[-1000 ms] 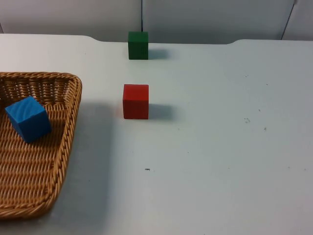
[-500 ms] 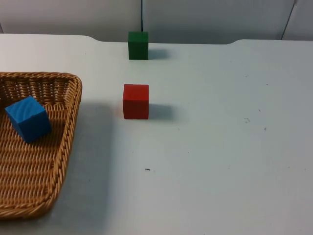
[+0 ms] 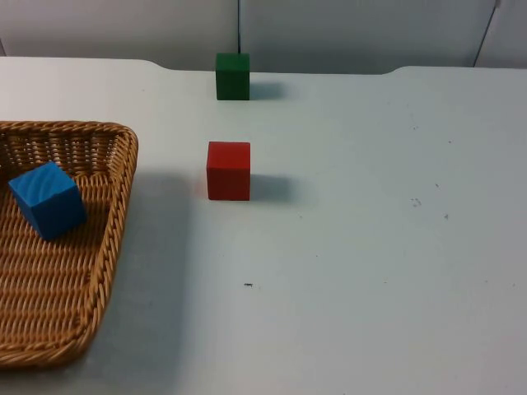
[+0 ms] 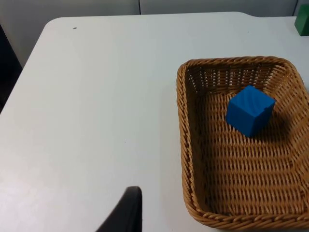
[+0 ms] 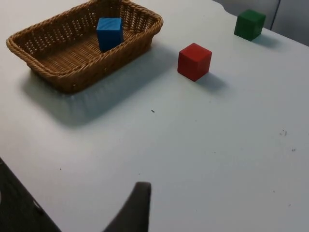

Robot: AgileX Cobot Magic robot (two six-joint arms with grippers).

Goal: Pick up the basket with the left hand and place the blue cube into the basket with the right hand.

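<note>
White table top (image 3: pixel 370 247) runs back to a grey partition wall (image 3: pixel 346 29). Left gripper (image 4: pixel 126 212) hangs over bare table just beside the basket's long side, touching nothing; whether its fingers are apart or together cannot be told. Right gripper (image 5: pixel 135 208) hangs over open table, well apart from everything; its finger state cannot be told either. Out from it stand a small red cube (image 3: pixel 228 170) near the basket's outer wall and a small green cube (image 3: pixel 232 76) by the far table edge. Neither touches anything. Woven brown wicker basket (image 3: pixel 115 214) rests on the table, with the blue cube (image 3: pixel 47 199) tilted inside it, near its far end wall.
</note>
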